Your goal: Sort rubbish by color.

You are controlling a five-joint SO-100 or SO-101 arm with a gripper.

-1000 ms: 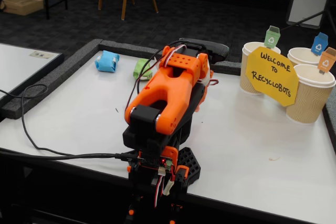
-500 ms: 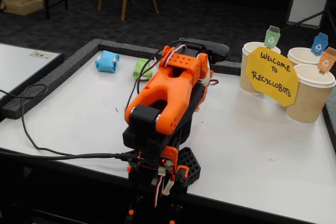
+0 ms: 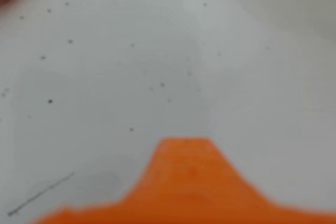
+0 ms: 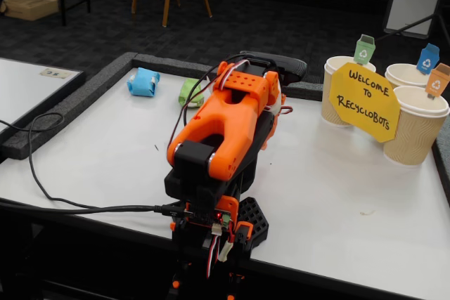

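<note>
Two wads, blue (image 4: 143, 82) and green (image 4: 190, 92), near table's (image 4: 337, 201) far edge.

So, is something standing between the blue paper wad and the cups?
Yes. In the fixed view the folded orange arm and the green wad lie between the blue wad and the cups.

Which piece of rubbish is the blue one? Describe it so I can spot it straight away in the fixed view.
Start at the white table and look to its far left corner, beyond the folded orange robot arm. The light blue crumpled paper wad lies there near the grey raised border. Its closest neighbour is the light green paper wad, just to its right and partly hidden by the arm; colour tells them apart.
</note>
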